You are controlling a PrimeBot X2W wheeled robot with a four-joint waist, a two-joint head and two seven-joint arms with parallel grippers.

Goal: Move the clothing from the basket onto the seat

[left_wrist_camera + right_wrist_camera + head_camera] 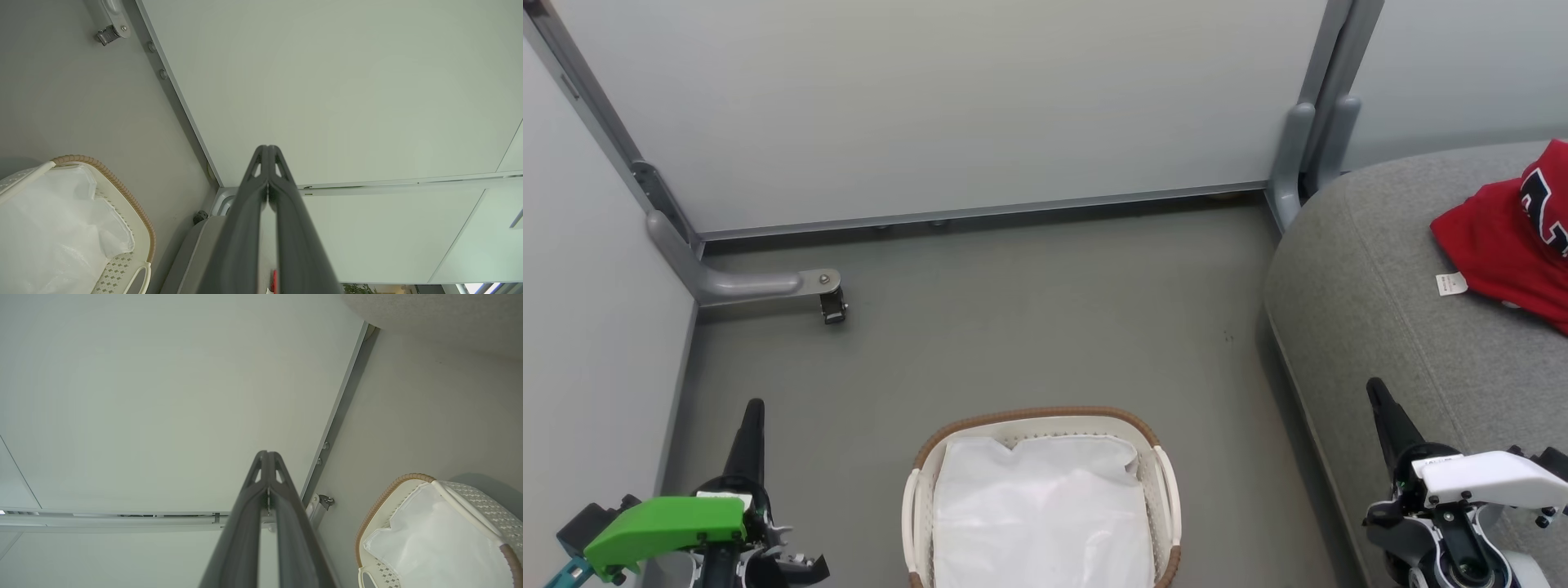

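Red clothing (1507,237) with a dark white-edged letter print and a small white tag lies on the grey seat (1380,278) at the right edge of the head view. The white basket (1164,482) with its brown rim stands on the floor at bottom centre, and a plain white plastic bag (1041,506) lines it. No red garment shows in the basket. My left gripper (754,408) is shut and empty at the lower left, beside the basket (122,192). My right gripper (1376,388) is shut and empty over the seat's front edge, with the basket (380,506) to its side.
Pale partition panels (947,106) close off the back and left. Their grey metal feet, one with a small caster (833,306), reach onto the grey floor (1029,310). Another foot (1294,155) stands by the seat's back corner.
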